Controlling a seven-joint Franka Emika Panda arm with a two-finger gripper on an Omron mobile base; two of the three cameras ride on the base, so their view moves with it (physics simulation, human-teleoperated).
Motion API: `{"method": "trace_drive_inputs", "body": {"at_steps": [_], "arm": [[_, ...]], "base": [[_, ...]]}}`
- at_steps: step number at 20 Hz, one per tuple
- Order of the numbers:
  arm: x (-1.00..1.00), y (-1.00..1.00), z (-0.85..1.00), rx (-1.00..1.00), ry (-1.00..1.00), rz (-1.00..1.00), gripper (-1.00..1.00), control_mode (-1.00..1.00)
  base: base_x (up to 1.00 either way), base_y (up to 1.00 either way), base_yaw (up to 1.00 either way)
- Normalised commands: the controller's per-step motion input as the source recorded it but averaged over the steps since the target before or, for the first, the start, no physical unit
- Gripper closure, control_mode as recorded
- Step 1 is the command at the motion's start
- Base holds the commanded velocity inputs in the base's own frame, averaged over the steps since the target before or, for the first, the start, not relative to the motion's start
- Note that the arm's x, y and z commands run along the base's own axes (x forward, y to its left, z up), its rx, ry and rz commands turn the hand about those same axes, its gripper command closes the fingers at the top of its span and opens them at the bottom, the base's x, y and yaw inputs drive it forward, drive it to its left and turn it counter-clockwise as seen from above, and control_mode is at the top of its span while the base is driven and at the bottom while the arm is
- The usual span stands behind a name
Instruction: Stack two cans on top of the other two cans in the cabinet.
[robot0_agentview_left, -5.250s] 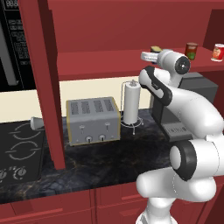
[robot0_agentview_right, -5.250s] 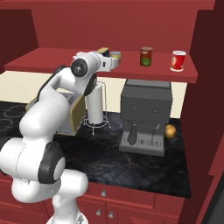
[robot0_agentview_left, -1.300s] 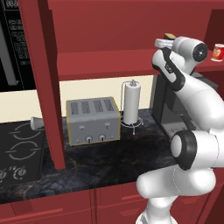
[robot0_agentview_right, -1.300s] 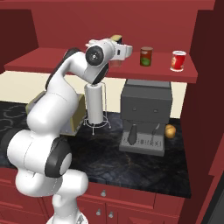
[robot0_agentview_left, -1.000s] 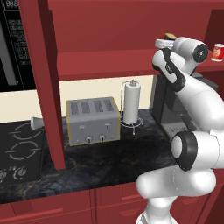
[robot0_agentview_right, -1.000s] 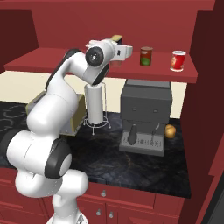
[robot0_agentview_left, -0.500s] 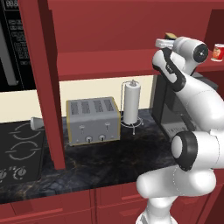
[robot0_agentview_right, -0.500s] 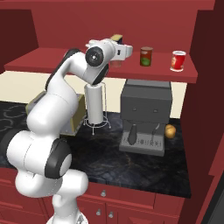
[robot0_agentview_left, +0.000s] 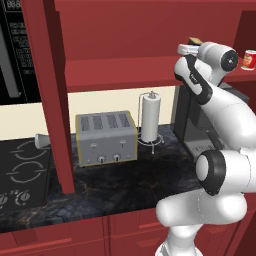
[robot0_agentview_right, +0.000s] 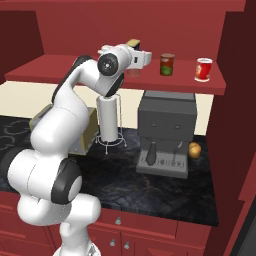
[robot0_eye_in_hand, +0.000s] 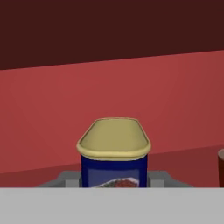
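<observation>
My gripper (robot0_eye_in_hand: 113, 178) is shut on a blue can (robot0_eye_in_hand: 113, 154) with a yellow lid and holds it upright in front of the cabinet's red back wall. In the right base view the gripper (robot0_agentview_right: 135, 52) hovers over the cabinet shelf (robot0_agentview_right: 50, 75), with the can's yellow lid (robot0_agentview_right: 133, 43) peeking above the hand. A dull tan-brown can (robot0_agentview_right: 131, 73) stands just below the hand, partly hidden. Further right on the shelf stand a dark red can with a green band (robot0_agentview_right: 167, 64) and a bright red can with a white label (robot0_agentview_right: 203, 69). From the left, the gripper (robot0_agentview_left: 190, 47) is at shelf height.
On the counter below stand a toaster (robot0_agentview_left: 106, 137), a paper towel holder (robot0_agentview_left: 149, 117) and a grey coffee machine (robot0_agentview_right: 165, 132) with a small orange fruit (robot0_agentview_right: 194, 149) beside it. A red upright post (robot0_agentview_left: 52, 100) rises at the left, near the stove (robot0_agentview_left: 20, 170).
Five seconds ago the hand was lower and further left; it has since risen and swung right with the blue can. Over the last second nothing has visibly moved.
</observation>
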Motion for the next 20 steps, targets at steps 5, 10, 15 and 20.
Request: {"method": "trace_drive_inputs", "body": {"at_steps": [5,10,15,20], "arm": [[0.0,0.02,0.0,0.0,0.0,0.0,-1.0,-1.0],[0.0,0.0,0.0,0.0,0.0,0.0,-1.0,-1.0],[0.0,0.0,0.0,0.0,0.0,0.0,-1.0,-1.0],[-0.05,0.0,0.0,0.0,0.0,0.0,-1.0,-1.0]], "base": [[0.0,0.0,0.0],[0.0,0.0,0.0],[0.0,0.0,0.0],[0.0,0.0,0.0]]}}
